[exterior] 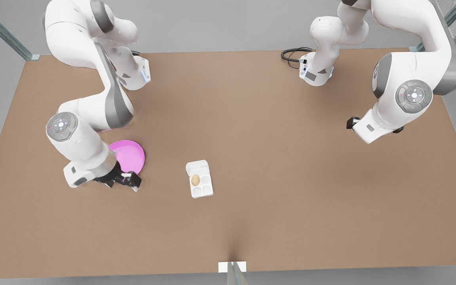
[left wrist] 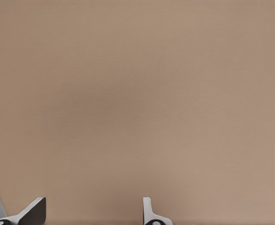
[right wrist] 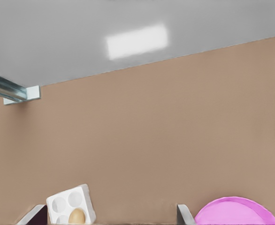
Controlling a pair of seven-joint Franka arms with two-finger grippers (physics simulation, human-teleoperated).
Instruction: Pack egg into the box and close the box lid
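Going from the front view's left: the right gripper (exterior: pixel 130 183) sits well up over the surface (exterior: pixel 275 158), right at the near edge of a round pink plate (exterior: pixel 131 155). The plate is smooth, glossy and shallow with a raised rim, just the one. In the right wrist view the gripper's two fingers (right wrist: pixel 184 216) are spread wide with nothing between them, and the plate (right wrist: pixel 238 212) pokes in just beside one tip.

Next over, apart from the plate, is the box (exterior: pixel 200 183), a small white matte carton tray with four round cups. One tan-brown oval egg (exterior: pixel 195 180) sits in one of the two cups nearest the hinge; the other three cups are bare. The box lid (exterior: pixel 196 166) is a plain flat white flap, swung open behind the tray.

The surface is flat brown, kind of cardboardy.

On the front view's right, the left gripper (exterior: pixel 354 122) hangs up high, well away from everything, waiting. Its wrist view shows two fingers (left wrist: pixel 150 213) held wide apart, holding nothing, bare surface (left wrist: pixel 137 103) beyond.

A black cable (exterior: pixel 293 53) loops by the far arm base.
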